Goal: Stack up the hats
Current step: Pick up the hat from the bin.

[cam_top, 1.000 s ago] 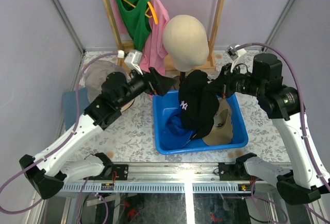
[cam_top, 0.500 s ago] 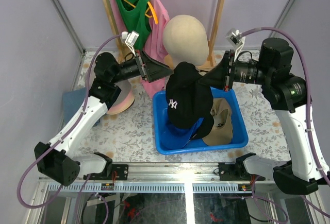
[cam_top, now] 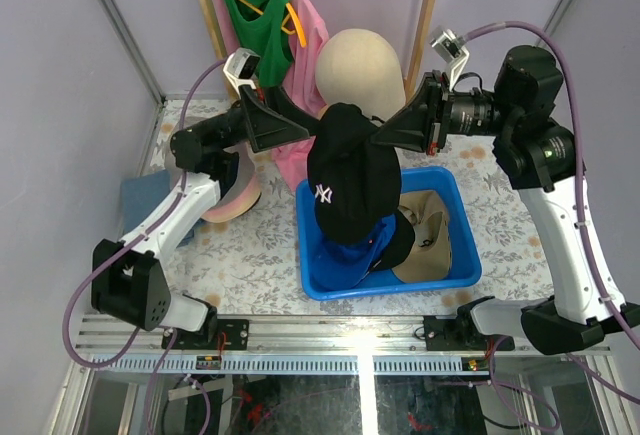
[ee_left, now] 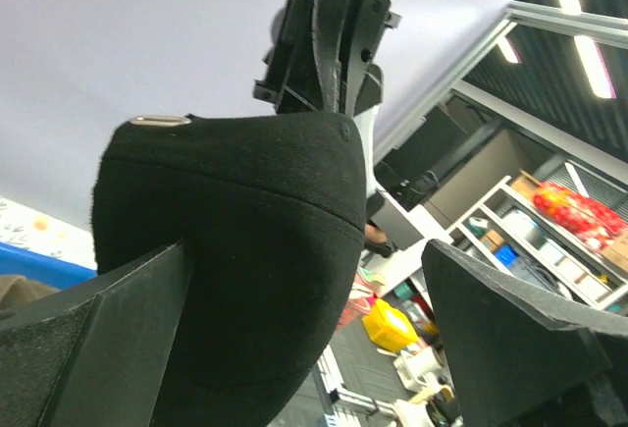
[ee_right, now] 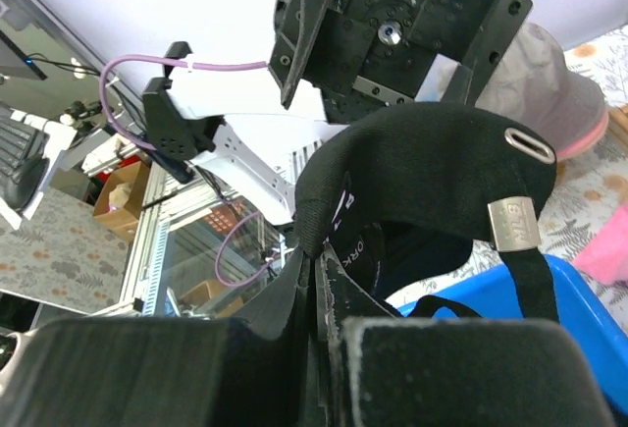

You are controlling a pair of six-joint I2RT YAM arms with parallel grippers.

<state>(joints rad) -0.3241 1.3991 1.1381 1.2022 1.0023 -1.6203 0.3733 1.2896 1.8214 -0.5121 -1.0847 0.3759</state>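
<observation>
Top view: black cap [cam_top: 350,170] hangs from the right fingers [cam_top: 395,133], which are clenched on its rear rim. Over the last second it has come up clear of the blue tub [cam_top: 460,260] and is now level with the mannequin head [cam_top: 360,70]. The left arm has risen with it, and the left fingers [cam_top: 290,123] are spread wide at the crown. Khaki cap [cam_top: 432,235] and blue cap [cam_top: 345,253] lie in the tub; bucket hats [cam_top: 235,200] sit on the counter, left. Likely a handover or reshaping; nothing has been added to a stack yet.

Left wrist: the crown fills the gap between the released fingers. Whether they touch the fabric is unclear.

Right wrist: only this view shows the pinch point, on the rim well away from the strap buckle [ee_right: 515,221]. Behind it is a grey-taupe bucket hat [ee_right: 569,103].
</observation>
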